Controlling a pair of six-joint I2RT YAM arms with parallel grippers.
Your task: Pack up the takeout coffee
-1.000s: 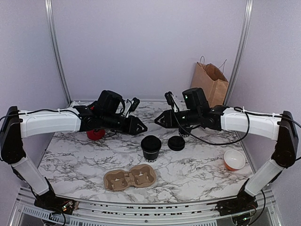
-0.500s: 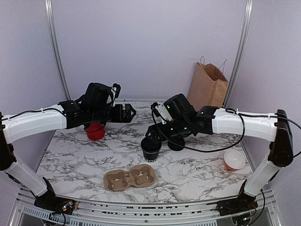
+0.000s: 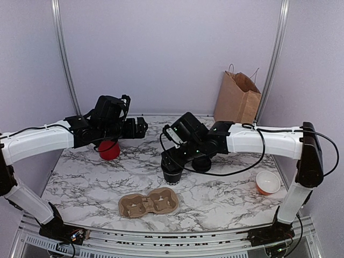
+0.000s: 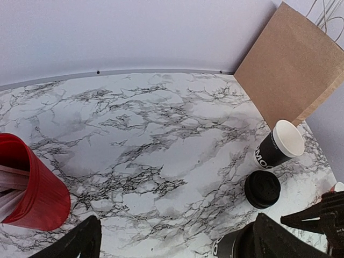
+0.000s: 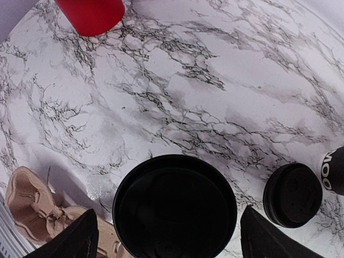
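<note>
The takeout coffee (image 3: 173, 173), a small black cup with a black lid (image 5: 174, 207), stands mid-table just behind the cardboard carrier. My right gripper (image 3: 171, 156) hovers right over it, open. In the right wrist view its fingers (image 5: 72, 236) flank the lid with a gap on each side. My left gripper (image 3: 141, 127) hangs open and empty over bare marble (image 4: 177, 226), beside the red cup. The lidded cup's edge (image 4: 232, 248) shows at the bottom of the left wrist view.
A loose black lid (image 3: 201, 164) lies right of the coffee, with an open black cup (image 4: 279, 145) behind it. The two-hole cardboard carrier (image 3: 149, 204) sits near the front. A red cup (image 3: 109, 150) stands left, a brown paper bag (image 3: 236, 99) back right, an orange bowl (image 3: 267, 183) right.
Both grippers have opened wide. My right arm swung left and down over the lidded cup. My left arm drew back to the left, towards the red cup.
</note>
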